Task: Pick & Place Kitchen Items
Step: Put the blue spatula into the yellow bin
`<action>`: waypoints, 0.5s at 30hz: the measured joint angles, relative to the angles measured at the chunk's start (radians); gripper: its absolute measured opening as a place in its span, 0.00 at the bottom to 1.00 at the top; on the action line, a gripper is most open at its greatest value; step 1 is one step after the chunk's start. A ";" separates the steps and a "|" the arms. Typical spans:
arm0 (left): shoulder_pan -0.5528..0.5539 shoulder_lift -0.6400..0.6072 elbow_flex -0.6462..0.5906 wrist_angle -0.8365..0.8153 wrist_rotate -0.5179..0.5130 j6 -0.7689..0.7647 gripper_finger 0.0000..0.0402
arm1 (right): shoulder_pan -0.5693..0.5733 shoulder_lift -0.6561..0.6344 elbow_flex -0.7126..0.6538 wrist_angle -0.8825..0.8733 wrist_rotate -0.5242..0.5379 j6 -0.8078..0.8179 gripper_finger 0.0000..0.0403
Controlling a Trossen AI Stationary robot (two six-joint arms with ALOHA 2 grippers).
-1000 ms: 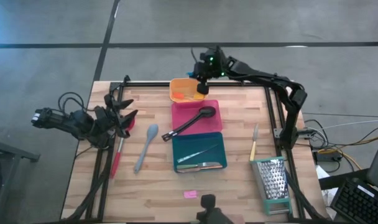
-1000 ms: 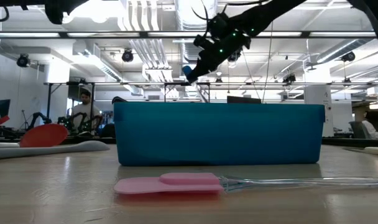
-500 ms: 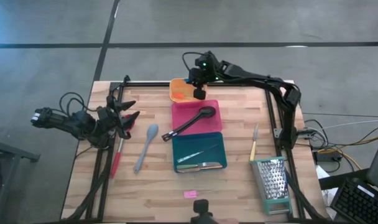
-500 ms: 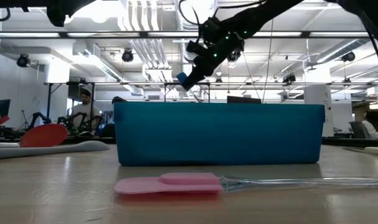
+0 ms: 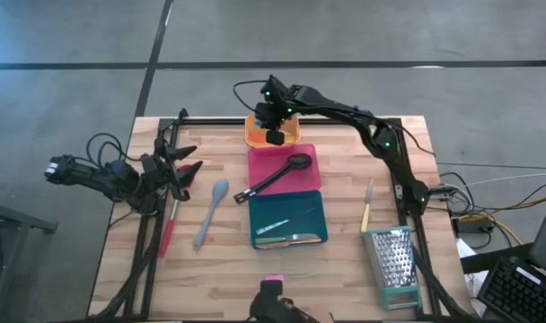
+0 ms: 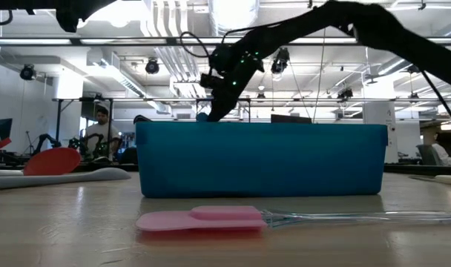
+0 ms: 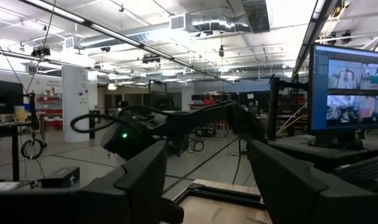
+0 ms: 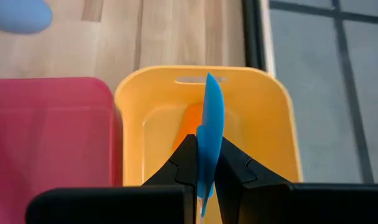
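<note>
Blue piece held over the orange tray

Nearest to us, at the front edge of the bench (image 5: 336,278), lies a small pink piece (image 6: 203,218), flat and untouched. Behind it sits the teal tray (image 5: 288,218) with knives inside, then the pink tray (image 5: 284,168) carrying a black spoon (image 5: 275,177). To one side a grey spoon (image 5: 211,212) and a red spatula (image 5: 171,218) rest on the wood; to the other, a yellow-handled knife (image 5: 366,206) and the box grater (image 5: 395,266).

Farthest back, the right claw (image 8: 201,171) hangs over the orange tray (image 8: 263,118), its fingers pressed together on a thin blue piece (image 8: 209,121), which stands on edge between them. We judge this piece to be light, stiff plastic, smooth enough to slip, so pinching its flat faces near the lower end, as now, looks sound. An orange piece (image 8: 190,119) already lies in that tray.

The left claw (image 5: 178,160) waits at the bench's left edge, beside the red spatula's blade, fingers partly open and holding nothing.
</note>
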 joint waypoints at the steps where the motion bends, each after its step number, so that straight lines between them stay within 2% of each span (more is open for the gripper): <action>1: 0.000 0.000 0.000 -0.001 0.000 0.000 0.58 | 0.002 0.019 0.025 -0.013 -0.002 -0.005 0.04; 6: 0.000 0.002 0.000 -0.003 -0.001 0.000 0.58 | 0.009 0.089 0.108 -0.072 0.000 -0.035 0.04; 15: 0.000 0.003 0.000 -0.007 -0.001 0.000 0.58 | 0.012 0.117 0.106 -0.109 -0.002 -0.053 0.04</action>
